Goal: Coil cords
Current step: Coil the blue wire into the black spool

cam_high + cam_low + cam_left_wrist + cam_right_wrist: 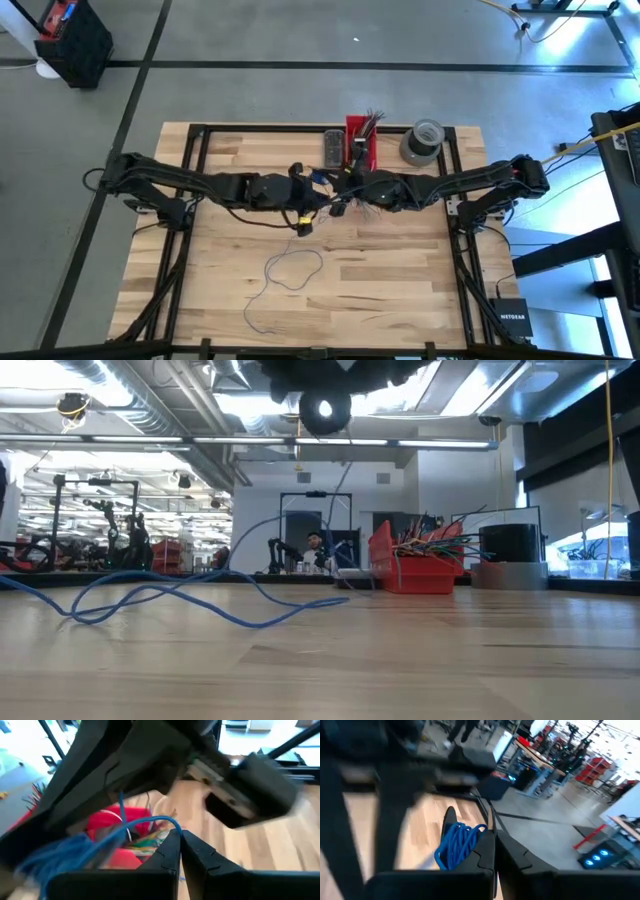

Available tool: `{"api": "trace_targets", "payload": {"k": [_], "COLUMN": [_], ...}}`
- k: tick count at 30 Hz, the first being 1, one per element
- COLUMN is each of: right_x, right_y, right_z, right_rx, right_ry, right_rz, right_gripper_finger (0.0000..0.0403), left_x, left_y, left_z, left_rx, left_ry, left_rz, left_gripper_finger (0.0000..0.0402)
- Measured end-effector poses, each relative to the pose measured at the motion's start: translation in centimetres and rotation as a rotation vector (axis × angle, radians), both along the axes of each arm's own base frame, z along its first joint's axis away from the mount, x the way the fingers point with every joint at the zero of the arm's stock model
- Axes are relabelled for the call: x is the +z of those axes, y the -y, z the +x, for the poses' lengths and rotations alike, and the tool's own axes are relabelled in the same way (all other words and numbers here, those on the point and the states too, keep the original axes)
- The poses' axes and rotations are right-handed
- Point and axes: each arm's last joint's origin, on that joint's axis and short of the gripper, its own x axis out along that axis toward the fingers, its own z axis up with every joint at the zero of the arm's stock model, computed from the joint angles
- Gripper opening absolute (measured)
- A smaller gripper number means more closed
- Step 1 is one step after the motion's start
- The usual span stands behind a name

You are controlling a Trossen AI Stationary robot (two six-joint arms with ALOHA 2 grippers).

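Observation:
One blue cord [290,265] lies in a loose loop on the wooden table [400,280], its tail running toward the near edge. From the table [200,600] it climbs to the two grippers, which meet high over the table's middle. My left gripper [318,193] [180,839] is shut on a strand of it. My right gripper [345,190] [492,839] is shut on a small blue coil [456,845] wound from the same cord. In the left wrist view that coil [65,857] shows blurred beside the right arm. My left gripper pinches a single strand of the blue cord [173,823] at its fingertips. From there the strand arcs slackly over to the coil. The fingers point roughly level toward the table's right. My right gripper pinches the coil of several turns by its upper edge [480,830], at the fingertips. The coil hangs beside and below the fingers, clear of the table. The fingers point roughly level toward the table's left.
A red bin [362,140] [410,565] full of short coloured wire ends stands at the far edge. A grey tape roll [422,140] sits to its right and a dark flat object [332,148] to its left. People and machines show in the room behind.

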Motion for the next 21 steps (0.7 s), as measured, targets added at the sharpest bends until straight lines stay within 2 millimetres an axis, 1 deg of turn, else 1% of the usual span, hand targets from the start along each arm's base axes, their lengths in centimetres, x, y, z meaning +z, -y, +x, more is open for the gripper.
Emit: {"api": "trace_targets", "payload": {"k": [4,7,10,13,21], "right_x": [0.4,0.7,1.8,3.6,6.8], "right_y": [-0.1,-0.1,-0.1,-0.4,-1.1], "right_z": [0.1,0.1,-0.3,-1.2,-4.2], "right_rx": [0.021,0.039,0.054,0.085,0.182], "right_ry": [0.045,0.074,0.117,0.184,0.296], "right_rz": [0.018,0.023,0.033,0.043,0.073], "right_gripper_finger": [0.0008,0.0008,0.0008,0.0008,0.0008], "left_x": [-0.6,-1.3,-2.0,-2.5,-2.2], "left_y": [0.0,-0.1,-0.2,-0.3,-0.3], "left_z": [0.9,1.3,1.7,1.9,1.9], "left_rx": [0.004,0.057,0.096,0.093,0.089], "left_ry": [0.015,-0.004,-0.032,-0.054,-0.047], "left_rz": [0.015,0.043,0.082,0.095,0.105], "left_gripper_finger": [0.0005,0.0005,0.0005,0.0005,0.0005]}}
